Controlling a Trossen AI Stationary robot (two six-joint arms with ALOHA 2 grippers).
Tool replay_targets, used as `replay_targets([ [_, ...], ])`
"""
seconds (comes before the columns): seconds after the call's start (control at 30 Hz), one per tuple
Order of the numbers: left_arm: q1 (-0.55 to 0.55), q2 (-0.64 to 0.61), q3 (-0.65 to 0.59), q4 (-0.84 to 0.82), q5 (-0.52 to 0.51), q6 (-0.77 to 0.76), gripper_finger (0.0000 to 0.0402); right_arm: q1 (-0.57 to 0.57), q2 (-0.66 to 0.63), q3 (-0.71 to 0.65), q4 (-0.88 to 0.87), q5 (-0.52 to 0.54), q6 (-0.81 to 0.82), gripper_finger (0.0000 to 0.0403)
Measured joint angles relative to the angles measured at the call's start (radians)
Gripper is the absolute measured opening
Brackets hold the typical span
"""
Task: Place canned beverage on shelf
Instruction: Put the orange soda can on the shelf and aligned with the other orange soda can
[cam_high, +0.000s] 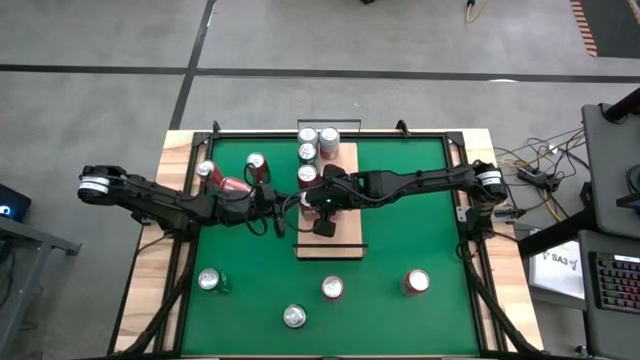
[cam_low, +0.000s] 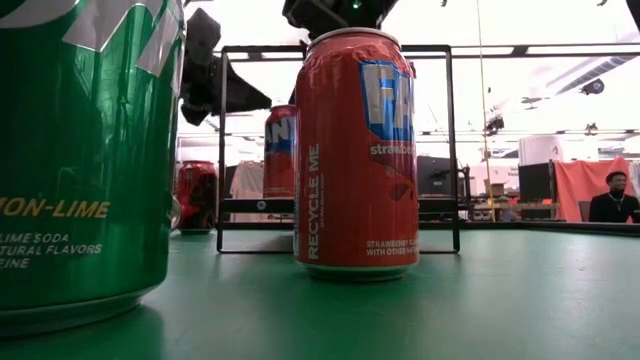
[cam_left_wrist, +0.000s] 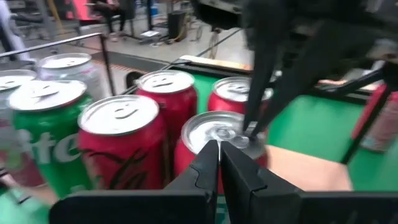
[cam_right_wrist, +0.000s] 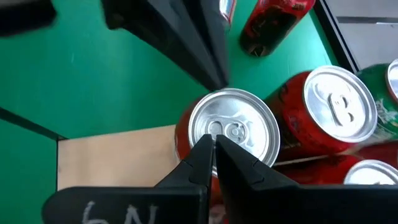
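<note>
I see the shelf (cam_high: 340, 240) at the middle of the mat (cam_high: 420, 220), with cans (cam_high: 318, 150) grouped on its far end. Four more cans (cam_high: 333, 288) stand on the mat nearer me; one can (cam_high: 235, 186) left of the shelf seems lying.

The mat (cam_high: 400, 220) is bright green. On it lies the shelf (cam_high: 335, 238), a pale board with light brown wood lines. At the back of the shelf stand red cans (cam_left_wrist: 127, 140) and a green can (cam_left_wrist: 46, 118) with white letters. All have shiny silver tops. In front of the shelf, a big red can (cam_low: 357, 150) has a blue patch and white words, and another green can (cam_low: 85, 150) has yellow words. Both arms are black.
</note>
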Motion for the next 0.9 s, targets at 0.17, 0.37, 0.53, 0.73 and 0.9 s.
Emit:
replay_targets([
  [0.17, 0.001, 0.000, 0.000, -0.009, -0.032, 0.020, 0.0000, 0.000, 0.006, 0.000, 0.029, -0.004, 0.000, 0.0012],
  [0.37, -0.001, -0.010, 0.018, -0.019, -0.027, 0.044, 0.0000, 0.000, 0.002, 0.012, 0.019, -0.007, -0.023, 0.0012],
  [0.53, -0.006, -0.016, 0.029, -0.076, 0.032, 0.051, 0.0000, -0.001, -0.020, 0.029, -0.050, 0.001, -0.037, 0.0012],
  [0.73, -0.009, -0.016, 0.031, -0.092, 0.074, 0.055, 0.0000, -0.002, -0.019, 0.025, -0.071, 0.002, -0.040, 0.0012],
  [0.9, -0.009, -0.016, 0.031, -0.096, 0.056, 0.056, 0.0000, -0.001, -0.001, 0.021, -0.060, 0.006, -0.034, 0.0012],
])
